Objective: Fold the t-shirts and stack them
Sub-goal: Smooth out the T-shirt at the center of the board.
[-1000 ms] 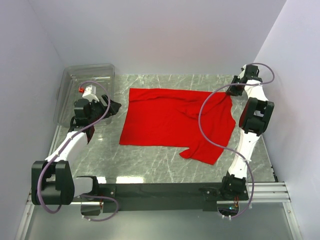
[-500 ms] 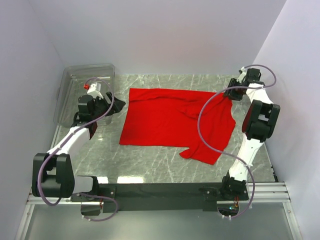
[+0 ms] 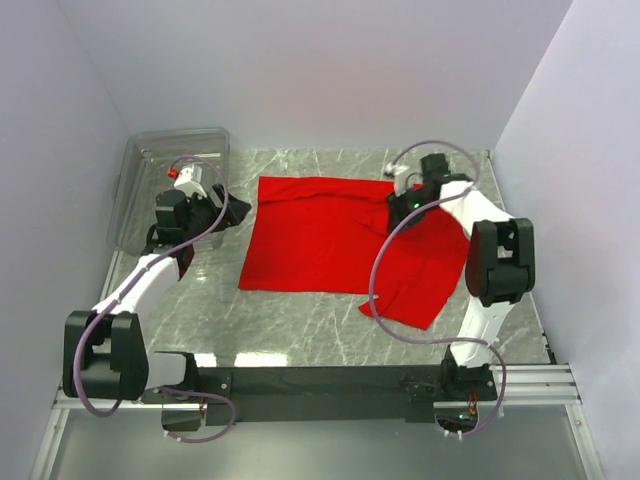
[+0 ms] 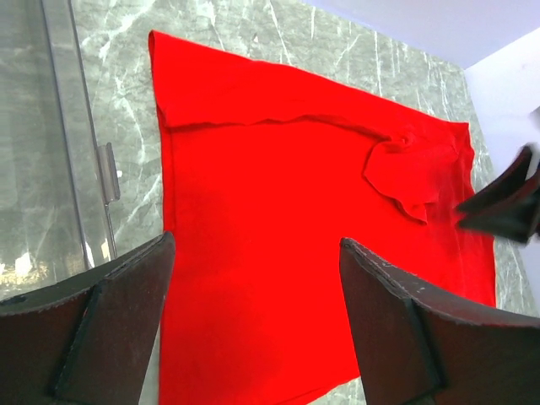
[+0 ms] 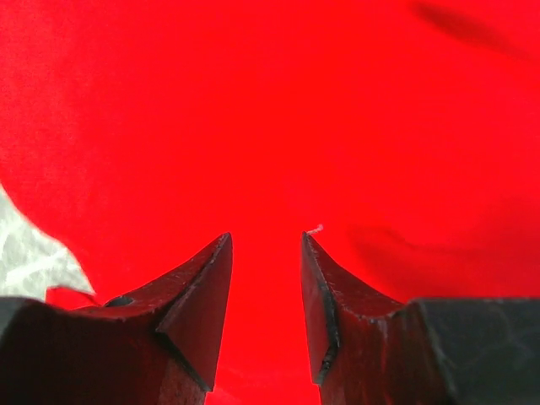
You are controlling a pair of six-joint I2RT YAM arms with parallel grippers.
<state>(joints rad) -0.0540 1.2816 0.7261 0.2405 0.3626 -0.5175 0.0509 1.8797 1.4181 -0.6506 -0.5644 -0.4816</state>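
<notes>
- The red t-shirt (image 3: 330,240) is lying spread across the middle of the desk (image 3: 300,330), its long edges running roughly parallel to the desk's far edge.
- It is resting mostly flat and is not yet folded. A rumpled lump (image 4: 403,169) is sitting toward its far-right part, and one sleeve (image 3: 405,305) is sticking out toward the near-right corner.
- The right gripper (image 3: 403,212) is hanging low over the shirt's far-right part, right by that rumple.
- Its jaws are standing partly apart with a narrow gap, and flat red cloth is showing through between them. Nothing appears to be clamped.
- I judge it is sitting there because the bunched cloth needs pinching and drawing out before any clean fold is possible.
- The left gripper (image 3: 228,212) is hovering just off the shirt's far-left corner, between the cloth and a clear plastic bin (image 3: 150,170).
- Its jaws are spread wide and are holding nothing. Its wrist view is looking along the whole shirt through the open fingers.
- That spot seems chosen for reaching the far-left corner, so that both arms could take the same far edge together.
- The bin is occupying the desk's far-left corner, apart from the shirt.
- Judging by how the cloth lies, the folding is barely beginning, and the stacking is yet to come.
</notes>
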